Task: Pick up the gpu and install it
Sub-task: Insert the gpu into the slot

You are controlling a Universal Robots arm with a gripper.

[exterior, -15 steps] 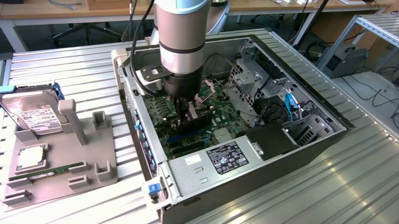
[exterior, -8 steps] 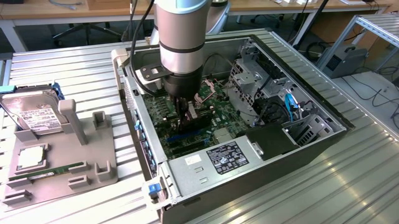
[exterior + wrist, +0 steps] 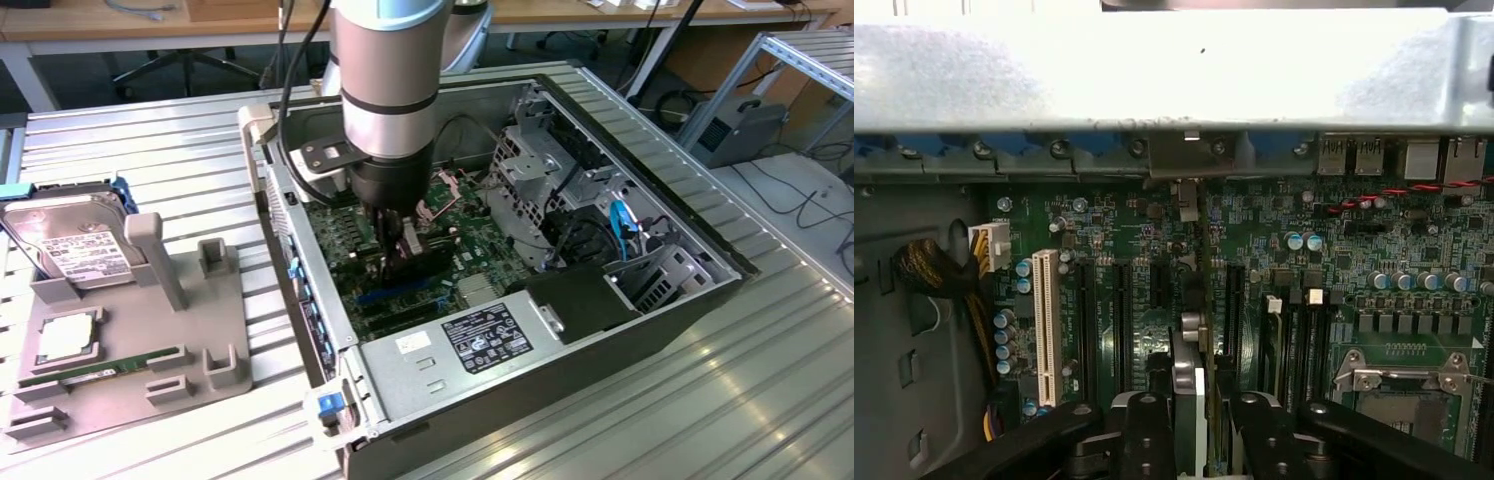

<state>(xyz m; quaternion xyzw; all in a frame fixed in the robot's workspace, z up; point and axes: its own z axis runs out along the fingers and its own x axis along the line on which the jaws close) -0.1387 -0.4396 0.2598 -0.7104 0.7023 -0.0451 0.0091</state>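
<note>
Gripper (image 3: 1199,420): clenched on the gpu (image 3: 1189,385), inside the computer case (image 3: 667,300).
Gpu: seen edge-on; its fan is hidden.

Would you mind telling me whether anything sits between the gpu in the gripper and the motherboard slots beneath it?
Nothing visible does. The gripper holds the gpu edge-on just above the motherboard, and the slots below look unoccupied.
</note>
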